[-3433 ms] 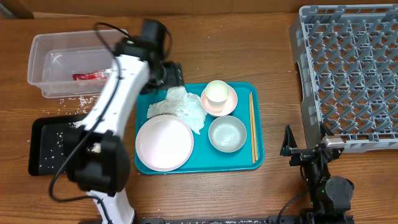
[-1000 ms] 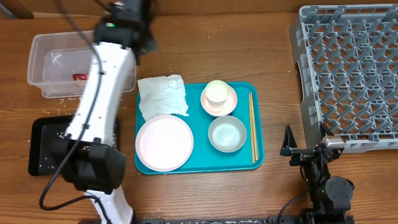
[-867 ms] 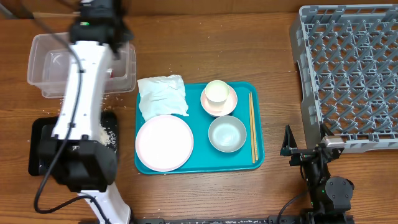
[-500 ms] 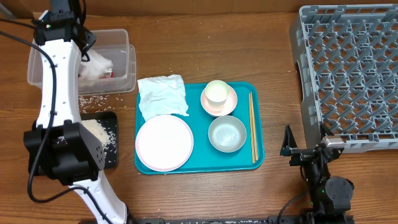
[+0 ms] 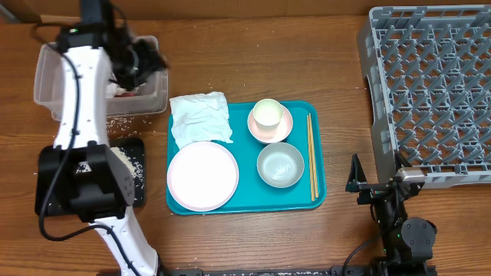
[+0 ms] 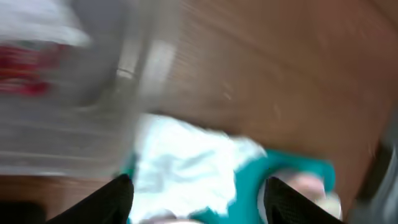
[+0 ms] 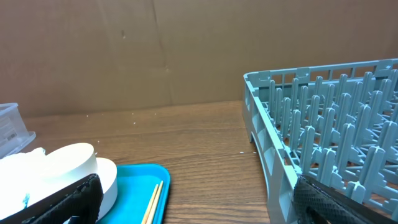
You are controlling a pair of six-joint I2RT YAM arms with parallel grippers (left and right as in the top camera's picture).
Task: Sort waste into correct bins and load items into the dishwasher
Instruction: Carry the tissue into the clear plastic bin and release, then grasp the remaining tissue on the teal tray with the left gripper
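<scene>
The left wrist view is all smeared, so the red snack wrapper (image 6: 22,65) is only a red smudge. From above, the white left arm (image 5: 80,92) covers part of the clear plastic tub (image 5: 44,83) and most of the flat black tray (image 5: 139,192). The big grey plastic dish rack (image 5: 430,92) runs off the right edge.

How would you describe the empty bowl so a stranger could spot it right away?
Find the teal tray in the middle of the table. On its right half, just left of the chopsticks and on the robot's side of the cup, sits the bowl. It is the only pale grey-green dish, wider than the cup and smaller than the white plate.
</scene>
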